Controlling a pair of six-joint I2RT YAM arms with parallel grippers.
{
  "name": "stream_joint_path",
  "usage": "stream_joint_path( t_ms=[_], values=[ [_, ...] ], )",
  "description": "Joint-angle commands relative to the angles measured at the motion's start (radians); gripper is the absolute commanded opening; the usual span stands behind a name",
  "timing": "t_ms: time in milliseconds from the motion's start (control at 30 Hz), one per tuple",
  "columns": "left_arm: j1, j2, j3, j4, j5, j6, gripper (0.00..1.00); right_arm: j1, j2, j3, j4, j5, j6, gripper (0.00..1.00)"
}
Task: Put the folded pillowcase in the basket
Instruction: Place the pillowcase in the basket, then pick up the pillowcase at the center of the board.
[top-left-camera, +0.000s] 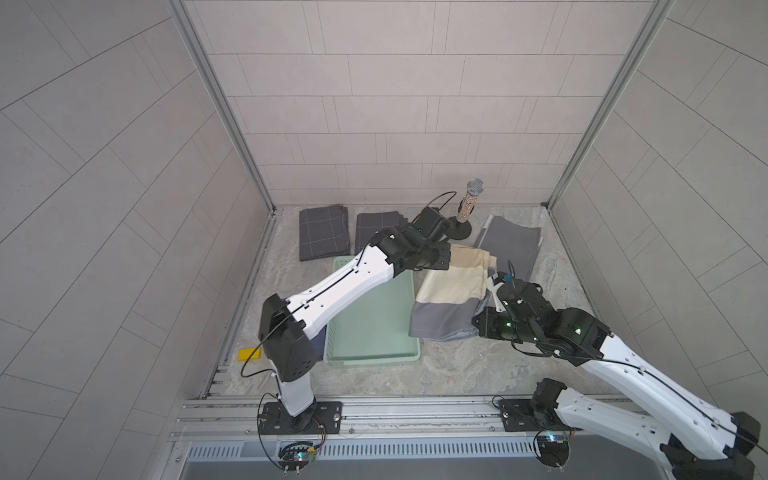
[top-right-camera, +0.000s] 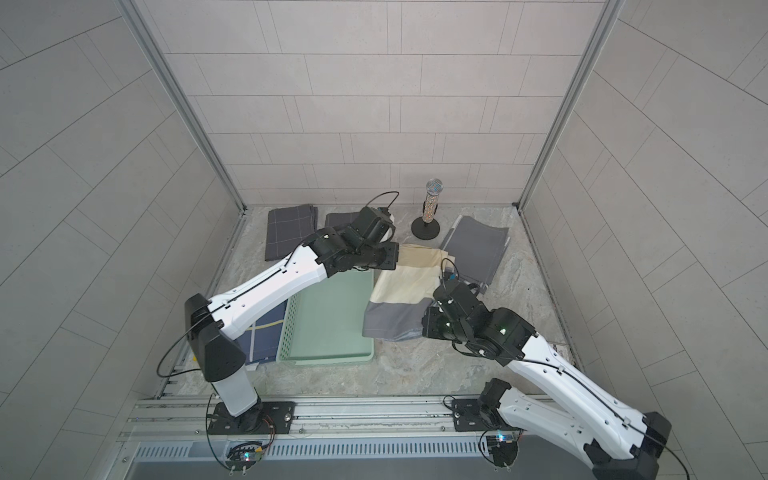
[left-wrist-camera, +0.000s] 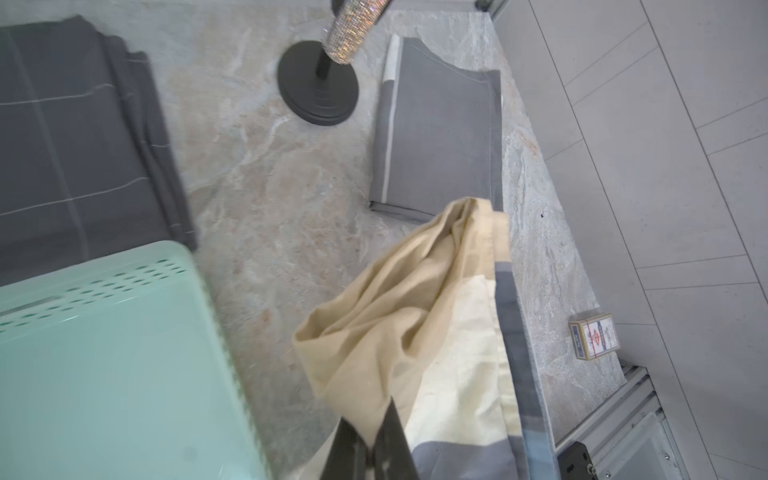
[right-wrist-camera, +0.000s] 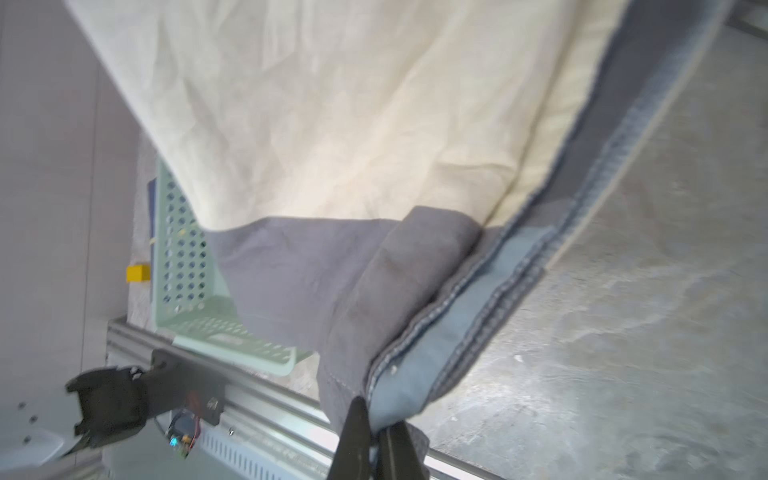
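Pillowcase (top-left-camera: 451, 291), the cream, beige and grey colour-blocked one, is hanging stretched between your two tools. It is sitting just beside the basket (top-left-camera: 374, 332) on its right-hand side and is not lying inside it. In both top views its grey end is reaching as far as the basket's right rim. Your left tool (left-wrist-camera: 370, 419) is clamping shut on the beige end of the pillowcase, and in the left wrist view the cloth is bunching into folds beyond the fingers (left-wrist-camera: 345, 453). Your right tool (right-wrist-camera: 374, 419) is pinching tight on the grey corner with the blue hem, the fabric passing between its dark fingers (right-wrist-camera: 353, 440) and draping away above the tabletop (top-left-camera: 457, 374). The mint-green basket is resting flat on the tabletop in front of your left arm, which is reaching across above it. A navy plaid cloth (top-right-camera: 262, 336) is lying against the basket's left wall. Towards the back wall you are seeing two dark grey checked folded cloths (top-left-camera: 324, 232) side by side, the nearer one partly hidden behind your left wrist. A glittery microphone (top-left-camera: 467, 208) is standing upright on a round black base. A plain grey folded cloth (top-left-camera: 511, 245) is lying behind the pillowcase on the right. A yellow block (top-left-camera: 249, 354) is sitting at the tabletop's left edge, and a small card box (left-wrist-camera: 594, 336) is standing near the right wall.
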Motion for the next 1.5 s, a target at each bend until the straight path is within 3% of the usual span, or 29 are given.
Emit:
stream_joint_path(
  t_ms=[0, 200, 333, 600, 1033, 1133, 1167, 1233, 1267, 1300, 1367, 1467],
  values=[
    [0.121, -0.106, -0.116, -0.046, -0.012, 0.028, 0.0, 0.137, 0.117, 0.083, 0.058, 0.119, 0.029, 0.0],
    [0.374, -0.242, -0.315, -0.026, 0.098, 0.098, 0.0, 0.211, 0.352, 0.164, 0.213, 0.087, 0.005, 0.0],
    [0.47, -0.253, -0.4, 0.013, 0.131, 0.12, 0.0, 0.213, 0.5, 0.219, 0.278, 0.055, -0.018, 0.0],
    [0.514, -0.168, -0.426, 0.03, 0.119, 0.128, 0.0, 0.225, 0.659, 0.238, 0.324, 0.059, -0.058, 0.0],
    [0.551, -0.096, -0.537, 0.134, 0.113, 0.143, 0.01, 0.204, 0.745, 0.136, 0.468, 0.009, -0.036, 0.0],
    [0.555, -0.085, -0.558, 0.17, 0.139, 0.131, 0.08, 0.204, 0.752, 0.127, 0.475, 0.014, -0.042, 0.0],
    [0.555, -0.083, -0.56, 0.169, 0.139, 0.126, 0.18, 0.203, 0.747, 0.123, 0.473, 0.024, -0.041, 0.12],
    [0.556, -0.083, -0.557, 0.162, 0.136, 0.129, 0.46, 0.202, 0.719, 0.111, 0.47, 0.04, -0.042, 0.38],
    [0.556, -0.087, -0.551, 0.151, 0.13, 0.136, 0.6, 0.203, 0.698, 0.105, 0.469, 0.041, -0.043, 0.45],
    [0.557, -0.097, -0.543, 0.142, 0.125, 0.142, 0.67, 0.206, 0.679, 0.104, 0.465, 0.042, -0.048, 0.52],
    [0.557, -0.135, -0.539, 0.145, 0.123, 0.149, 0.69, 0.216, 0.634, 0.105, 0.445, 0.061, -0.046, 0.59],
    [0.556, -0.211, -0.54, 0.171, 0.137, 0.132, 0.71, 0.228, 0.555, 0.113, 0.405, 0.086, -0.033, 0.61]
  ],
)
